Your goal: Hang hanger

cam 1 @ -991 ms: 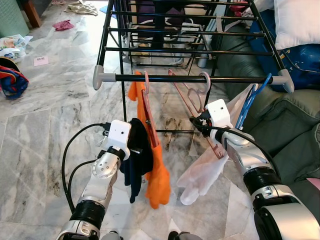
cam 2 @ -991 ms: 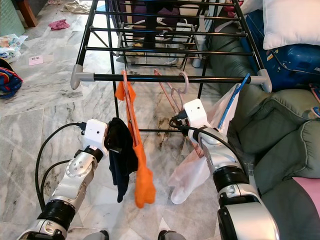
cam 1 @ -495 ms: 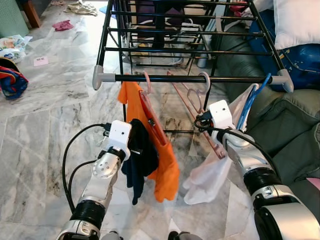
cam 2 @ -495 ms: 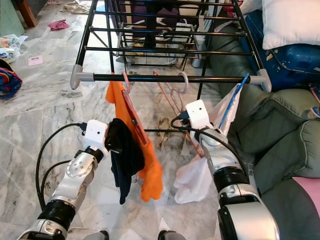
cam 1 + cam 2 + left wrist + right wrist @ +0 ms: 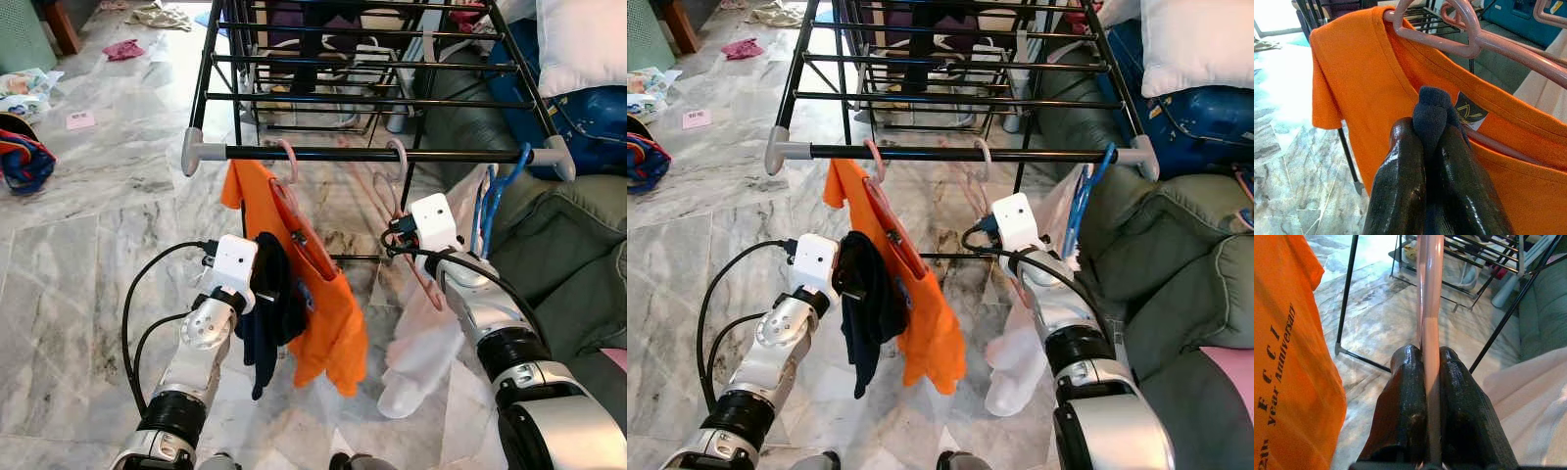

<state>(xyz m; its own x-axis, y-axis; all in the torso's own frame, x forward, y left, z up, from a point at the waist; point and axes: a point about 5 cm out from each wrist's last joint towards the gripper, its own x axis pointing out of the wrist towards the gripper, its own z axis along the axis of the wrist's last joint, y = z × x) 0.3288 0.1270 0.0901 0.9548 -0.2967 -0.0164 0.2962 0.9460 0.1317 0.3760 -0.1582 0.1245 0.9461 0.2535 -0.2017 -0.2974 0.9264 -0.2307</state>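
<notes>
Your right hand (image 5: 1426, 396) clamps the pink hanger (image 5: 1429, 293); seat its hook fully on the rack's front rail (image 5: 392, 154) before releasing. Left hand (image 5: 1432, 161) grips dark cloth (image 5: 266, 313).

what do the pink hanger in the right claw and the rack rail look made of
Pink hanger: likely plastic, a smooth, glossy, evenly coloured moulded bar pinched in the right claw.
Rack rail: probably painted or coated metal, a thin straight black tube with grey end caps that look plastic.

Glossy pink plastic hanger (image 5: 1429, 293), matt orange cloth shirt (image 5: 328, 313), black metal rack (image 5: 372, 153), polished marble floor (image 5: 88, 225).
</notes>
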